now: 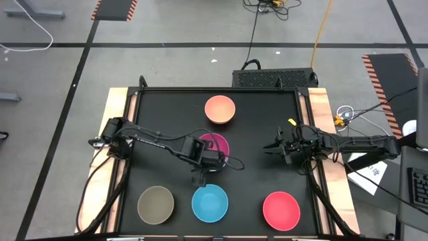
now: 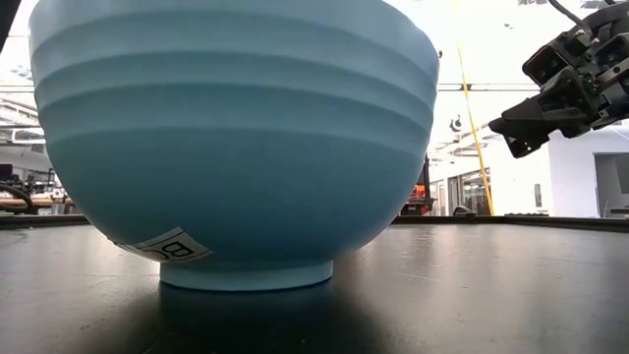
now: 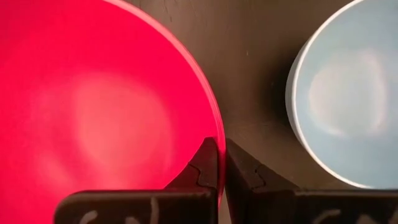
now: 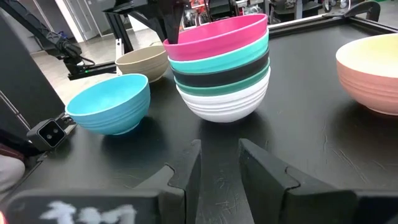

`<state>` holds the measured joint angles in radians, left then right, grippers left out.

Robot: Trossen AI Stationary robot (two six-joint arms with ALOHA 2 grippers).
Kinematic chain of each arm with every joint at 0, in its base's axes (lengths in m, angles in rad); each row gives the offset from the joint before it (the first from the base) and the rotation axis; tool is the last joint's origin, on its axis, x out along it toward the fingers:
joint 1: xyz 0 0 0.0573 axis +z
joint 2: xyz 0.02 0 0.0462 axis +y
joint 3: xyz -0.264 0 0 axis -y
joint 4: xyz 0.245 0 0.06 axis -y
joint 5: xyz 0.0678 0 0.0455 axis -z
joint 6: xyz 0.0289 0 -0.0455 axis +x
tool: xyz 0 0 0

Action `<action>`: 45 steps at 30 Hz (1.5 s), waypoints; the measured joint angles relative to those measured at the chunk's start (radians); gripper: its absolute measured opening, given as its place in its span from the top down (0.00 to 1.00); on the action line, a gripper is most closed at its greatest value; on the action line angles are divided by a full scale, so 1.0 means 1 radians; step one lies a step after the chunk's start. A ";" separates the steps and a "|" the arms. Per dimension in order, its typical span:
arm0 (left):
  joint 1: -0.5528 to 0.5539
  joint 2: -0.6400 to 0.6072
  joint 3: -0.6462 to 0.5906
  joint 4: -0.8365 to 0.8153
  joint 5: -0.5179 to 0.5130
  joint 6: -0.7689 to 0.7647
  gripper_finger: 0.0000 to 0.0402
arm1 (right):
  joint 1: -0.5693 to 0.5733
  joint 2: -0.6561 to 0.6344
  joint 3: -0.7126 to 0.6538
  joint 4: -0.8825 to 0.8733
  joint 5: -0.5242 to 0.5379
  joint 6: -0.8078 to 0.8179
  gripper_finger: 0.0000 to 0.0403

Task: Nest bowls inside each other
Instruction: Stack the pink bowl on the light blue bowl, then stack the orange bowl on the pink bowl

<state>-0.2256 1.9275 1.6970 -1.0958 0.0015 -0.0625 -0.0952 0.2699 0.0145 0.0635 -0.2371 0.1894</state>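
A stack of nested bowls (image 4: 221, 74) stands mid-table, white at the bottom, a teal one (image 4: 224, 55) high up and a magenta bowl (image 4: 217, 34) on top. My left gripper (image 3: 221, 163) is above the stack's near side, shut on the magenta bowl (image 1: 215, 144). Single bowls rest on their feet: peach (image 1: 219, 109) at the far side, olive (image 1: 155, 204), light blue (image 1: 210, 203) and red (image 1: 281, 210) along the near edge. My right gripper (image 4: 219, 165) waits open at the table's right, level, with nothing between its fingers. My left gripper pinches the magenta bowl's rim (image 3: 219, 149) on its near side, one finger inside the bowl and one outside. The fingers (image 4: 173, 25) come from above, pointing steeply down. The bowl sits upright in the teal bowl on top of the stack.
The light blue bowl (image 3: 348, 93) stands just near of the stack, close to my left gripper. The black tabletop (image 1: 267, 114) has raised wooden side rails (image 1: 115, 107). Bare table lies between the stack and my right gripper (image 1: 271, 147).
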 joint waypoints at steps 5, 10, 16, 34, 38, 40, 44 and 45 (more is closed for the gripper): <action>0.012 -0.015 -0.003 -0.005 0.045 0.005 0.98 | 0.000 0.000 0.000 0.000 0.000 -0.003 0.75; 0.022 -0.043 -0.005 -0.014 0.083 -0.004 0.99 | 0.000 0.000 0.000 0.000 0.000 -0.003 0.75; 0.019 -0.046 -0.005 -0.009 0.084 -0.014 0.98 | 0.000 0.000 0.000 0.005 0.000 -0.003 0.75; 0.018 -0.046 -0.004 0.006 0.086 -0.025 0.91 | 0.000 0.000 0.000 0.010 0.000 -0.003 0.75; 0.017 -0.046 -0.003 0.009 0.088 -0.034 0.85 | 0.000 0.000 0.000 0.011 0.000 -0.003 0.75; 0.017 -0.046 -0.003 0.013 0.087 -0.037 0.81 | 0.000 0.000 0.000 0.011 0.000 -0.003 0.75; 0.017 -0.046 -0.003 0.025 0.086 -0.038 0.76 | 0.000 0.000 0.000 0.011 0.000 -0.003 0.75; 0.017 -0.046 -0.003 0.025 0.085 -0.038 0.76 | 0.000 0.000 0.000 0.011 0.000 -0.003 0.75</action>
<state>-0.2089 1.8816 1.6943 -1.0706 0.0868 -0.1009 -0.0952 0.2696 0.0144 0.0750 -0.2375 0.1860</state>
